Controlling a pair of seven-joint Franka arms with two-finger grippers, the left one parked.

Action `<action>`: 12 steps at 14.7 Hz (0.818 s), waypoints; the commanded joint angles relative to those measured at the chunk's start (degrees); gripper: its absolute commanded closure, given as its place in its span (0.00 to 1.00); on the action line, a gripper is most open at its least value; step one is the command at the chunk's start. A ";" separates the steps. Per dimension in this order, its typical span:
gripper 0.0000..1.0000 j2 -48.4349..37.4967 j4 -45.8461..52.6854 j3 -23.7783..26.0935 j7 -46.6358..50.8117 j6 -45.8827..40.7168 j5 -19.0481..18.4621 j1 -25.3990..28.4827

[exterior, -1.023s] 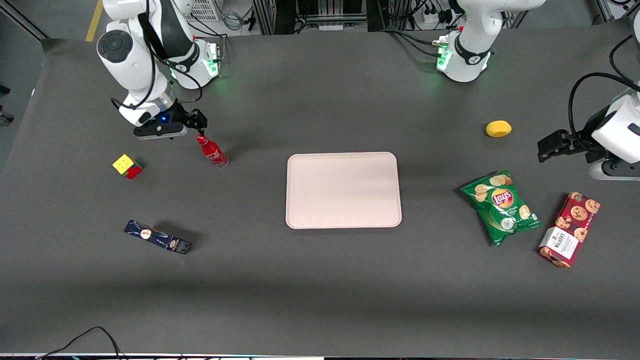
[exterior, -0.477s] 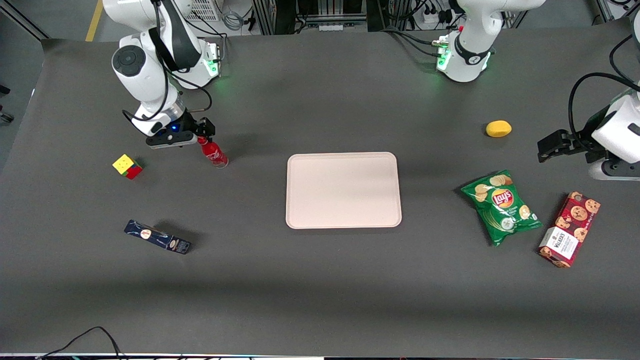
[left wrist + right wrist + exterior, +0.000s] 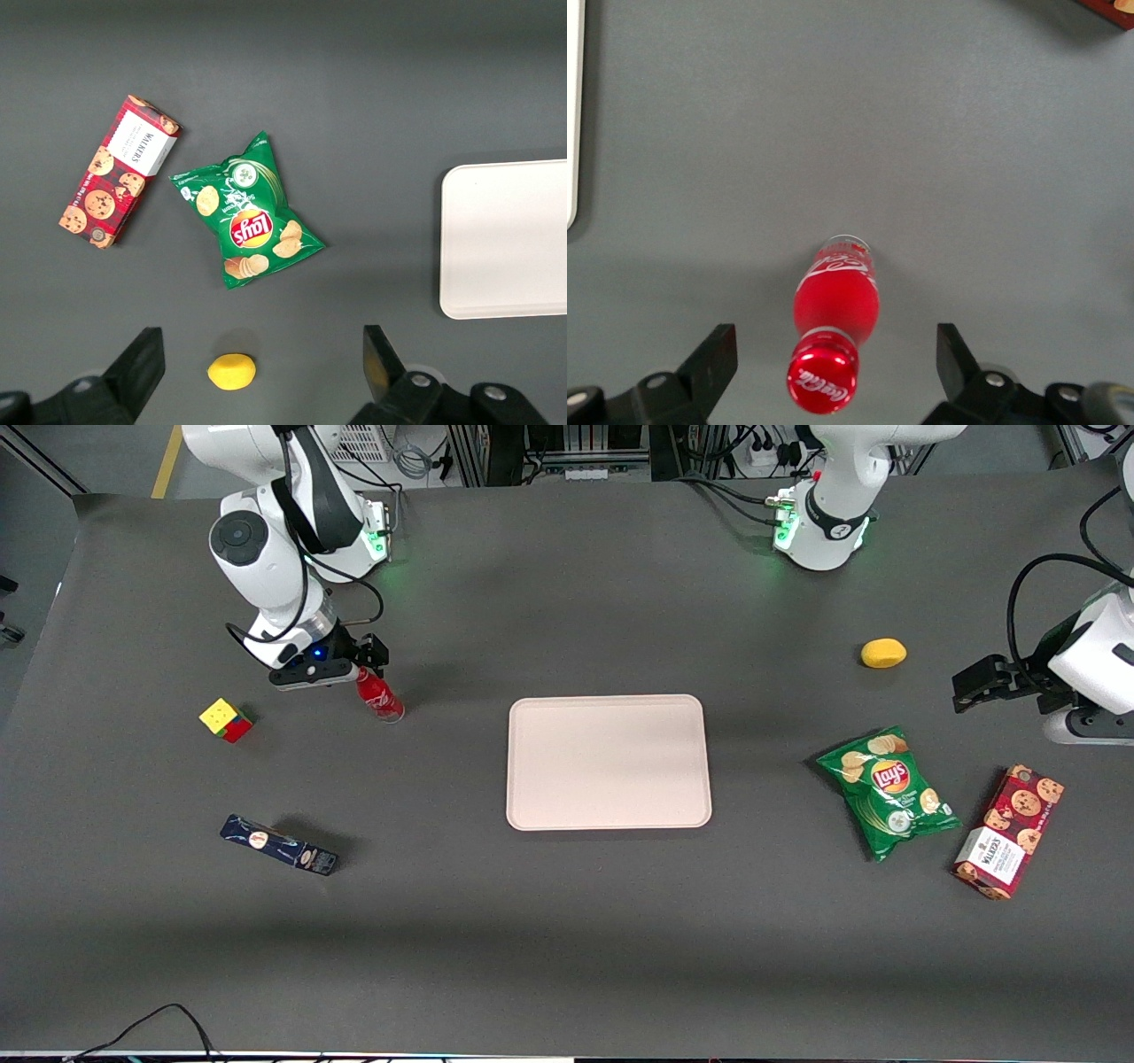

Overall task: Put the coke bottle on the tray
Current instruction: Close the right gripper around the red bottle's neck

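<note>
Your tool [image 3: 365, 662] hangs right over the cap of the coke bottle [image 3: 379, 696], toward the working arm's end of the counter [image 3: 567, 921]. In the right wrist view the tool [image 3: 837, 354] has its fingers [image 3: 713, 354] spread wide, one on each side of the red cap, with clear gaps between them and the coke bottle [image 3: 835, 305] — nothing is gripped.

You can see the bottle standing upright on the dark counter, its clear base down and white script on its side. It stands well apart from the tray [image 3: 609, 762], which lies flat near the middle of the counter; a strip of the tray's rim [image 3: 572, 115] shows in the right wrist view.

Near the bottle, toward the counter's working-arm edge, sits a colour cube [image 3: 225, 719]. A dark blue box [image 3: 279, 845] lies nearer the front camera than both.

Toward the parked arm's end you have a lemon [image 3: 883, 653], a green chips bag [image 3: 889, 791] and a red cookie box [image 3: 1008, 831] — the box lies just beside the bag, closer to the counter's edge.
</note>
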 commanded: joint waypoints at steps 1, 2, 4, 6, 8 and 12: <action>0.00 0.51 -0.15 0.15 -0.10 0.50 1.76 0.61; 0.00 0.78 -0.15 0.23 -0.19 0.50 1.76 0.61; 0.00 1.30 -0.15 0.15 -0.36 0.50 1.84 0.61; 0.07 1.48 -0.15 0.15 -0.80 0.50 1.84 0.61; 0.26 1.48 -0.07 0.23 -1.15 0.41 1.84 0.61; 0.44 1.48 0.11 0.23 -1.15 0.41 1.84 0.61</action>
